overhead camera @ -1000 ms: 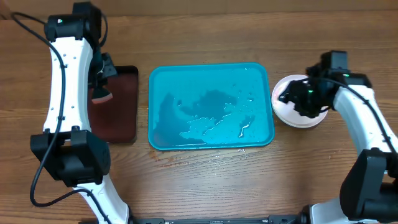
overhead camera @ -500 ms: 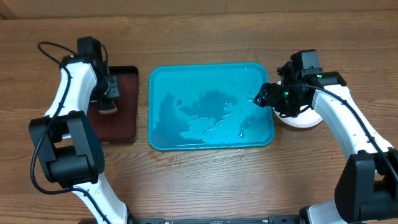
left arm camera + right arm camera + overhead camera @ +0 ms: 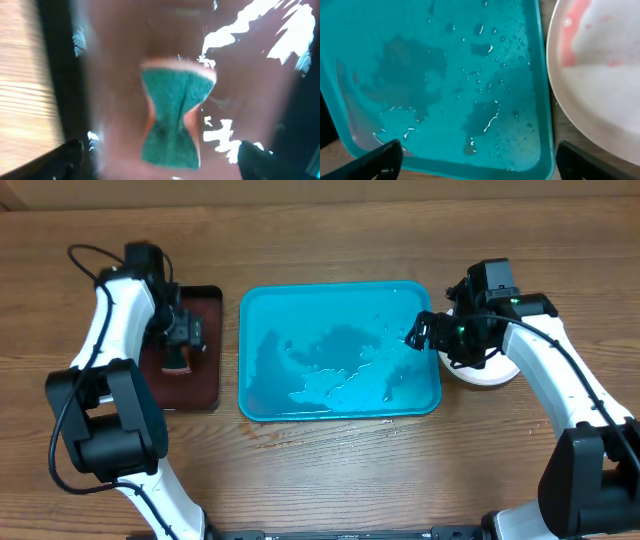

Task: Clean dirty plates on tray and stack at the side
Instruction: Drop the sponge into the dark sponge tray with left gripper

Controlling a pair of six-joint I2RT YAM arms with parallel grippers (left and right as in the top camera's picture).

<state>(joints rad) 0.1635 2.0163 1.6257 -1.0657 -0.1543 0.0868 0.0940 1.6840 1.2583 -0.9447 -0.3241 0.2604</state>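
Observation:
The turquoise tray (image 3: 330, 310) lies mid-table, wet and holding no plates; puddles show on it (image 3: 445, 75). A white plate (image 3: 492, 372) with pink smears (image 3: 605, 85) sits on the table just right of the tray; I cannot tell whether others lie under it. My right gripper (image 3: 428, 336) hovers open over the tray's right edge (image 3: 480, 167), nothing between its fingers. My left gripper (image 3: 183, 330) stands open over a green sponge (image 3: 175, 115) with an orange edge, which lies loose on the dark red tray (image 3: 200, 385).
The dark red tray's black rim (image 3: 52, 75) runs along the left of the left wrist view, bare wood (image 3: 20, 100) beyond it. Wooden tabletop (image 3: 330, 470) surrounds both trays. A black cable (image 3: 90, 255) loops off the left arm.
The left gripper came down over the dark red tray, opened and let go of the sponge. The right gripper left the plate, moved to the tray's right edge and opened wider.

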